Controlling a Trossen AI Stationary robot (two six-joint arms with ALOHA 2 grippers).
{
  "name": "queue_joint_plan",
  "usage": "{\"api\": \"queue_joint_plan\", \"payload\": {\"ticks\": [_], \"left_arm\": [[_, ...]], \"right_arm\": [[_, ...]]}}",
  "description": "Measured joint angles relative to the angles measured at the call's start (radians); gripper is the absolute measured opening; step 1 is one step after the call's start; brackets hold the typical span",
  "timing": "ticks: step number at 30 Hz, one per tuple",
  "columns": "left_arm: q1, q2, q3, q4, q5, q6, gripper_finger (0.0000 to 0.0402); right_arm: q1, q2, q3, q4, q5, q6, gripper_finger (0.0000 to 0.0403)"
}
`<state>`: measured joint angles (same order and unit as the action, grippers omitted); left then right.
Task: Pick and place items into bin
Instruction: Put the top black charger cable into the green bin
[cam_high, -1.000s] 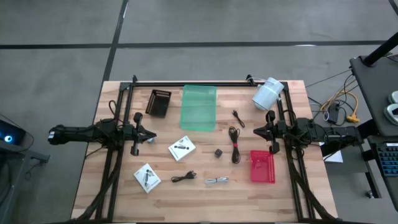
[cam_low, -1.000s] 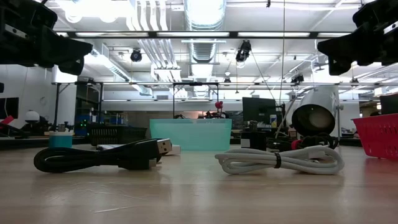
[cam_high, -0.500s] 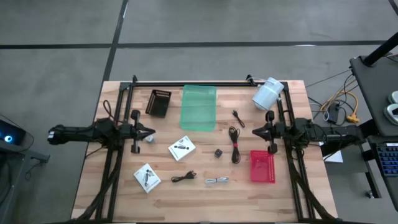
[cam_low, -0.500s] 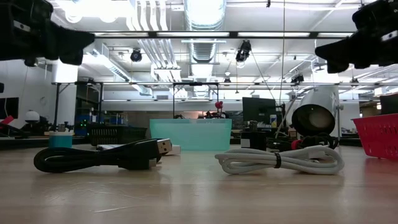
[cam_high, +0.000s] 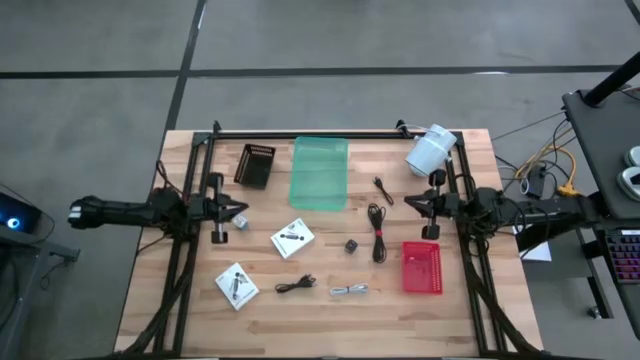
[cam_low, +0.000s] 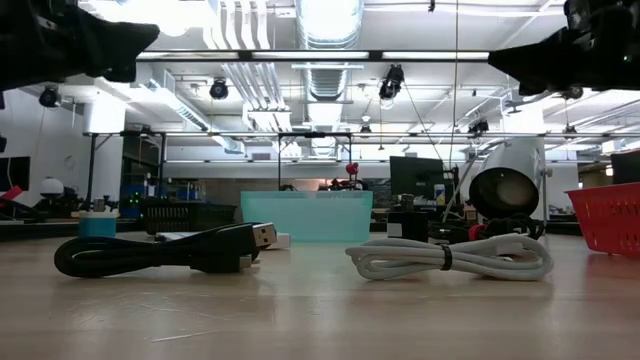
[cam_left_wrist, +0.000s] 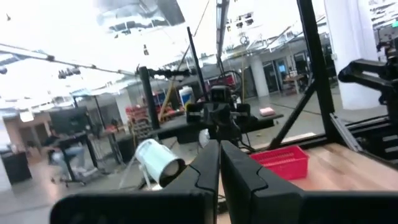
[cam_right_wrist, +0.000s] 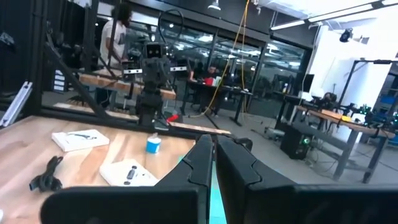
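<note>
In the high view my left gripper (cam_high: 240, 210) is shut and hovers over the table's left part, near a small blue-topped thing. My right gripper (cam_high: 408, 203) is shut too and hovers right of the black cables (cam_high: 377, 232). Both touch nothing. Lying flat on the wood are two white packets (cam_high: 292, 238) (cam_high: 236, 285), a dark cube (cam_high: 351, 245), a short black cable (cam_high: 382, 188), a coiled black cable (cam_high: 295, 285) (cam_low: 160, 250) and a pale grey cable (cam_high: 348, 291) (cam_low: 450, 258). The green bin (cam_high: 319, 173) stands at the far middle. The wrist views show shut fingers (cam_left_wrist: 219, 163) (cam_right_wrist: 213, 155).
A red basket (cam_high: 421, 268) stands near my right gripper, and a black bin (cam_high: 254, 165) stands left of the green one. A white cylinder (cam_high: 430, 150) lies at the far right corner. Black frame rails run along both sides of the table. People show in the room behind.
In the low view both grippers have risen toward the picture's top. My left arm has turned its gripper a little. The things on the table have kept still.
</note>
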<state>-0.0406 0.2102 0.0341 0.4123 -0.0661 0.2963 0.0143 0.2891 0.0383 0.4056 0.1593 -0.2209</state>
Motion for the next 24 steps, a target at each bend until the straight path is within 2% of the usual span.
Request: {"api": "queue_joint_plan", "payload": {"ticks": [9,18,21,24], "left_arm": [[0.001,0.081,0.000,0.112,-0.004,0.099,0.0000],[0.001,0.147,0.000,0.127,-0.004,0.181,0.0000],[0.001,0.173,0.000,0.127,-0.004,0.186,0.0014],[0.001,0.197,0.000,0.131,-0.004,0.191,0.0045]], "right_arm": [[0.000,0.092,-0.001,0.064,0.000,-0.072,0.0053],[0.001,0.107,-0.001,0.164,0.000,-0.078,0.0108],[0.001,0.106,-0.001,0.213,0.000,-0.079,0.0119],[0.001,0.106,0.007,0.234,0.000,-0.078,0.0128]]}}
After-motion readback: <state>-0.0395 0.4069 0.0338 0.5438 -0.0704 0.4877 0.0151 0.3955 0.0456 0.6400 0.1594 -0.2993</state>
